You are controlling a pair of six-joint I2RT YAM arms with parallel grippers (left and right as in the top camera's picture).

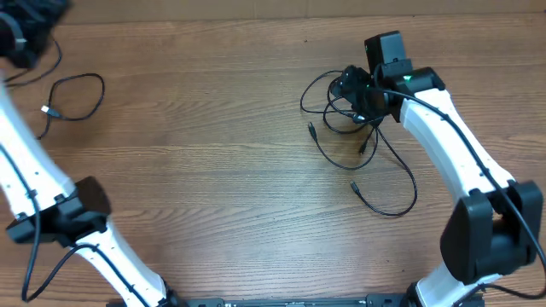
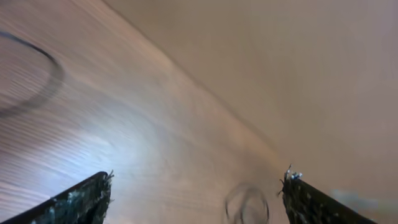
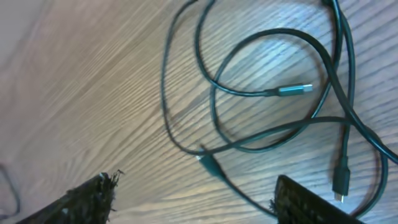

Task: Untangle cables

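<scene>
Toward 10 o'clock on the wooden surface (image 1: 222, 188), a lone cable (image 1: 78, 94) lies in a loose loop. Its silver plug (image 1: 46, 111) sits at the loop's 8 o'clock end, well apart from the other cords. The left arm (image 1: 30, 175) reaches up past it into the upper left corner of the overhead view. The left wrist view shows the left fingers (image 2: 81, 202) spread wide apart with nothing between them, over bare wood grain. A blurred dark arc of cable shows at 10 o'clock in that view. Across the surface, near 1 o'clock, lies the tangle of cables (image 1: 341, 111), several thin black loops crossing one another. One loose end (image 1: 311, 130) points out at the tangle's 8 o'clock side. A longer strand trails toward 5 o'clock, curls round and finishes in another end (image 1: 354, 186). The right arm (image 1: 444, 136) stretches up from the lower right so that its head sits over the tangle's 3 o'clock edge. In the right wrist view the right fingers (image 3: 93, 199) are held apart, clamped on nothing, above the crossed cords. A silver-tipped plug (image 3: 297, 89) lies at 2 o'clock, a dark plug (image 3: 210, 165) near the centre, and a third plug (image 3: 339, 185) at 4 o'clock beside the right-hand finger.
</scene>
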